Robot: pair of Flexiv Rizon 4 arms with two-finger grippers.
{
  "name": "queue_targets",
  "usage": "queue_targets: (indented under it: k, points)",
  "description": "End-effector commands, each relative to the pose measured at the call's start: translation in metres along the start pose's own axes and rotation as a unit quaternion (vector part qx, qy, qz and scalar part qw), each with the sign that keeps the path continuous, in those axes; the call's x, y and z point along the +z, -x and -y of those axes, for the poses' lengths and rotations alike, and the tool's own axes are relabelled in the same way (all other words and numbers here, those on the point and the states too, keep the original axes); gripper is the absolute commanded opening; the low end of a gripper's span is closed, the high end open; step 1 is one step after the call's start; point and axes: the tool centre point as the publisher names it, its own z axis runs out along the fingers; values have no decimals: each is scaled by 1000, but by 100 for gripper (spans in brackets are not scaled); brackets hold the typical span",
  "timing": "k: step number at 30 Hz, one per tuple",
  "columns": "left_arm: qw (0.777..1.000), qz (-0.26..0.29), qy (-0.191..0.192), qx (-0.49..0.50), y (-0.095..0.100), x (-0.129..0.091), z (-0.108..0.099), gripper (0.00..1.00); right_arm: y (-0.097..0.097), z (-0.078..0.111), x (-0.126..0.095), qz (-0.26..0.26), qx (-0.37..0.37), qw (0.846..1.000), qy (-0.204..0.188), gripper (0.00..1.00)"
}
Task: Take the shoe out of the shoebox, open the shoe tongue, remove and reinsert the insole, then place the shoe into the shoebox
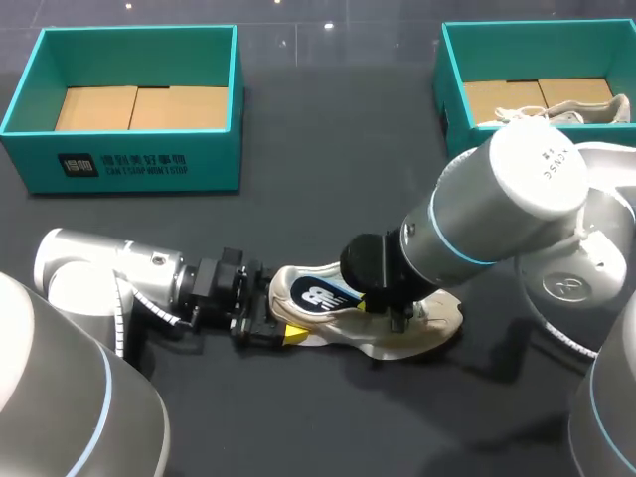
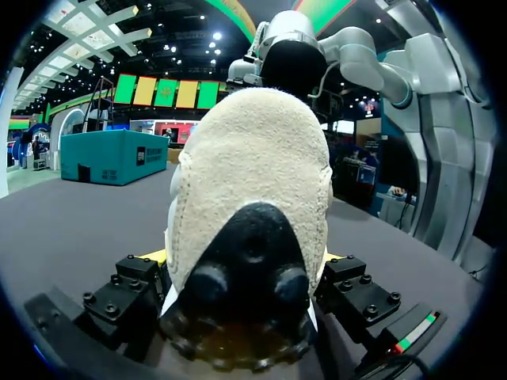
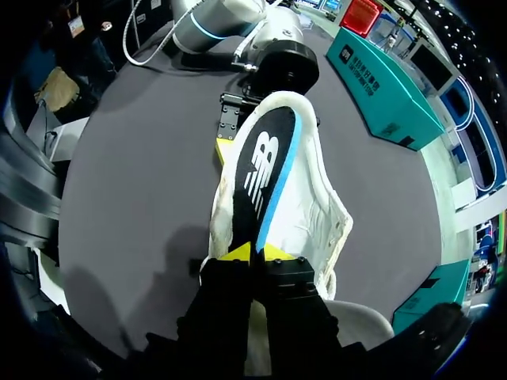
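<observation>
While left jaws clamp shoe [image 1: 437, 318], right jaws insole [image 1: 323, 295] | shoeboxes [image 1: 139, 159] [image 1: 452, 99] well apart

Left arm [image 1: 94, 273] and right arm [image 1: 487, 219] are silver-grey cylinders with thin blue rings. The left gripper [image 1: 276, 308] is black, screw-studded, yellow-tipped; a white cable [image 1: 151, 310] loops behind it.

Item: table [image 1: 328, 159], dark grey and matte, filling the head view and carrying three things.
1. first shoebox [image 1: 129, 164], teal, sitting open at the upper left of the frame.
2. second shoebox [image 1: 449, 84], teal, sitting open at the upper right, running out of frame.
3. shoe [image 1: 439, 320], cream, standing on its sole at lower centre, toe pointing right, well apart from both boxes.
</observation>
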Motion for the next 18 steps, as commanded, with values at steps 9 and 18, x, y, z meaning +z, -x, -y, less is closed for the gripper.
queue_targets:
  k: [9,18]
  points:
    - [1000,0,1,0,2,0,-2,0,5,-7,-16,-4,-67,995,76,0]
    - [1000,0,1,0,2,0,-2,0,17,-33,-15,-31,-118,989,78,0]
